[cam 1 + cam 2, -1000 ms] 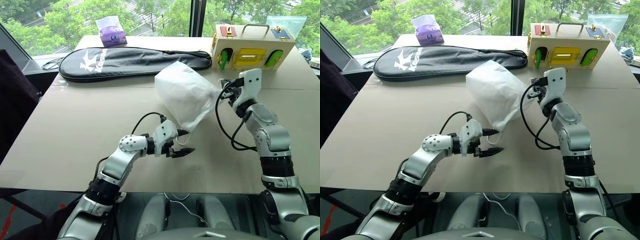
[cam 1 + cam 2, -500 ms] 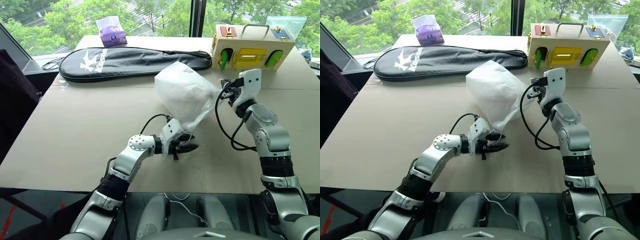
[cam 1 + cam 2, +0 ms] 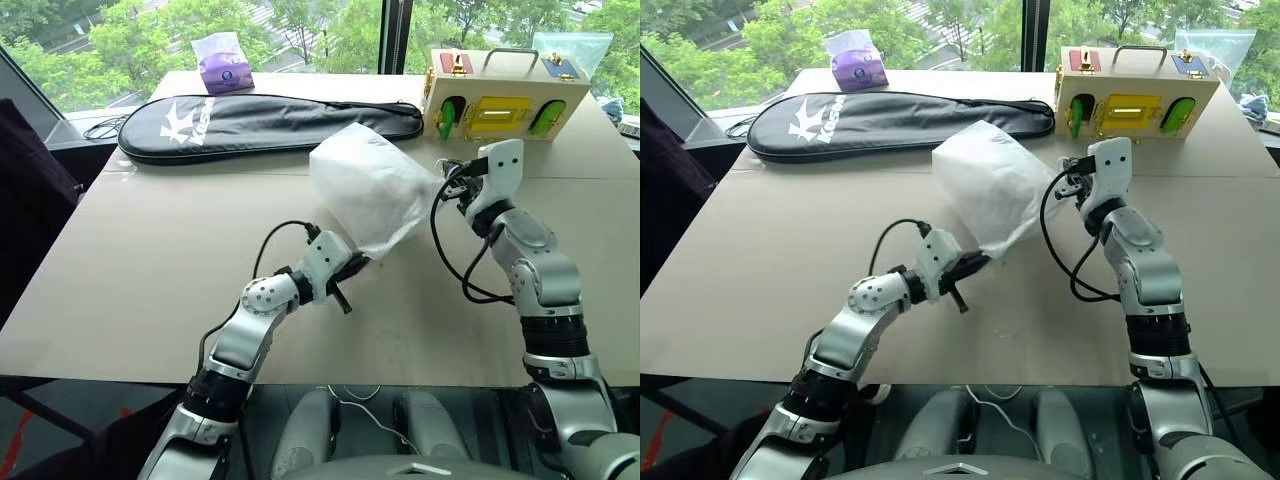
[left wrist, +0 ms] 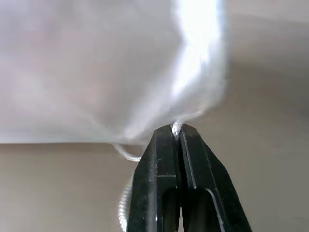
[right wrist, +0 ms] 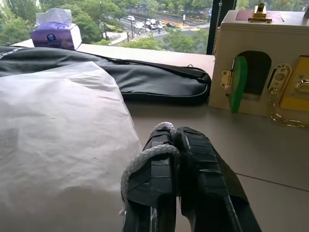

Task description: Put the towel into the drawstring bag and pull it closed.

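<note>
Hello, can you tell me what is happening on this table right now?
A two-armed robot is closing a white drawstring bag on a beige table. The bag looks bulged, as if something is inside. The left pincer is shut on the bag's near corner, where its cord comes out. The right pincer is shut on a white cord loop at the bag's right side. A black racket case lies behind.

Tan bench (image 3: 150, 250) fills the scene, seam line running across it toward the far side. Big windows (image 3: 300, 30) at 12 o'clock, dark mullion (image 3: 397, 35) just right of centre, green trees outside, flat daylight. Black racket case (image 3: 260, 120) lies at 11 o'clock, purple tissue box (image 3: 224, 62) behind it at the far edge. Wooden latch box (image 3: 503, 95) at 1 o'clock. Dark chair (image 3: 30, 200) at 9 o'clock.
</note>
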Controlling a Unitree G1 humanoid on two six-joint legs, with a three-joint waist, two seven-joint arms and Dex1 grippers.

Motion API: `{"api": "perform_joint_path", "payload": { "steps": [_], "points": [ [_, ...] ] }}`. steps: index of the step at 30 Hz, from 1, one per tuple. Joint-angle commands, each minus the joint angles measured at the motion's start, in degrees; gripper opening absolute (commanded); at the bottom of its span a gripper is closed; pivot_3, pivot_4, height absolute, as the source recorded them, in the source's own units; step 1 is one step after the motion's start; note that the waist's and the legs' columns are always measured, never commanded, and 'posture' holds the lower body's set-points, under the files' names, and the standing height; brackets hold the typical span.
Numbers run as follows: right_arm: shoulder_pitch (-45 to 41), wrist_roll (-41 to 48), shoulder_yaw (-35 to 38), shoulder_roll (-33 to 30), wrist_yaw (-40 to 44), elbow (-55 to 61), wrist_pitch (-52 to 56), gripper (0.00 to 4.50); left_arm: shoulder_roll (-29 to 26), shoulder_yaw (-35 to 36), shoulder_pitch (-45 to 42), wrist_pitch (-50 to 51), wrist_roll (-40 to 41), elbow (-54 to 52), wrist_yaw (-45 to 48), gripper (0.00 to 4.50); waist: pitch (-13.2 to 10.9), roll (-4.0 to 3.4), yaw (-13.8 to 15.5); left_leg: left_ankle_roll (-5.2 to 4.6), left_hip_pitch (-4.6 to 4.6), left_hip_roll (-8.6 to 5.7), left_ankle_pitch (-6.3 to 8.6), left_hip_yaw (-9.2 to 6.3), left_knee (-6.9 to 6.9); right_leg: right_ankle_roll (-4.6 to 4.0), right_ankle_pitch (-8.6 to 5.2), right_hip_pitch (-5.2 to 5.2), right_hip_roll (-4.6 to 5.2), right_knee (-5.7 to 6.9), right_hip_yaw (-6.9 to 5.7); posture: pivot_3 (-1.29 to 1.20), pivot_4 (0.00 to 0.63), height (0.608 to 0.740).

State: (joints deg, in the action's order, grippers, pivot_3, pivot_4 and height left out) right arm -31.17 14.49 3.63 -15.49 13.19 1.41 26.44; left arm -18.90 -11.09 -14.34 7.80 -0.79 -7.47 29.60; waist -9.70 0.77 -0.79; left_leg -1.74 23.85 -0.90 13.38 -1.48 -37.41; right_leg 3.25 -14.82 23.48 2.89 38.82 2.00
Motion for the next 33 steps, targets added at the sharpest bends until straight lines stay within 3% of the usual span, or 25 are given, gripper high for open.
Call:
{"api": "perform_joint_path", "payload": {
  "steps": [1, 7, 10, 16, 23, 33],
  "points": [
    [-0.7, -2.2, 2.2, 0.2, -3.4, 1.0, -3.4, 0.00, -1.9, 1.9, 1.7, -9.0, -12.0, -2.6, -12.1, 0.06, 0.0, 0.00, -0.1, 0.00, -0.01, -0.01, 0.00, 0.00, 0.00, 0.00, 0.00, 0.00, 0.00, 0.00, 0.00, 0.00, 0.150, 0.740],
    [-2.2, -6.4, 4.1, 1.2, -9.8, -1.8, -8.6, 0.00, -3.6, 3.9, 1.1, -10.7, -30.6, -1.1, -30.8, 0.06, 0.0, 0.00, 0.1, 0.00, 0.00, -0.05, 0.00, 0.01, 0.03, 0.01, 0.00, 0.02, -0.05, 0.00, -0.01, 0.00, 0.150, 0.740],
    [-2.5, -7.2, 4.4, 1.8, -11.3, -2.2, -9.8, 0.00, -2.1, 6.3, -0.3, -6.6, -33.4, 0.8, -36.3, 0.06, 0.0, 0.00, 0.0, 0.00, 0.00, -0.05, 0.00, 0.00, 0.03, 0.01, 0.01, 0.02, -0.06, 0.02, -0.03, 0.00, 0.150, 0.740],
    [-2.4, -7.9, 4.9, 2.4, -12.6, -2.5, -10.8, 0.00, 1.2, 11.8, -4.0, -0.5, -33.1, 4.6, -43.5, 0.06, 0.0, 0.00, 0.0, 0.00, 0.01, -0.03, 0.00, -0.01, 0.03, 0.01, 0.01, 0.02, -0.09, 0.03, -0.06, 0.00, 0.150, 0.740],
    [-2.0, -8.8, 7.6, 2.2, -16.8, -2.6, -12.2, 0.00, 0.7, 18.2, -10.7, 3.7, -29.7, 13.0, -48.9, 0.06, 0.0, 0.01, 0.0, 0.01, 0.01, -0.03, 0.00, -0.02, 0.02, 0.02, 0.01, 0.03, -0.08, 0.04, -0.08, 0.00, 0.150, 0.740],
    [-3.1, -9.2, 14.4, 0.9, -25.3, -4.1, -14.4, 0.00, -7.8, 22.4, -22.3, 0.5, -25.4, 27.2, -54.9, 0.06, 0.0, 0.03, -0.1, 0.03, 0.03, -0.05, -0.01, -0.04, 0.03, 0.02, 0.01, 0.05, -0.07, 0.05, -0.11, 0.00, 0.150, 0.740]
  ]
}}
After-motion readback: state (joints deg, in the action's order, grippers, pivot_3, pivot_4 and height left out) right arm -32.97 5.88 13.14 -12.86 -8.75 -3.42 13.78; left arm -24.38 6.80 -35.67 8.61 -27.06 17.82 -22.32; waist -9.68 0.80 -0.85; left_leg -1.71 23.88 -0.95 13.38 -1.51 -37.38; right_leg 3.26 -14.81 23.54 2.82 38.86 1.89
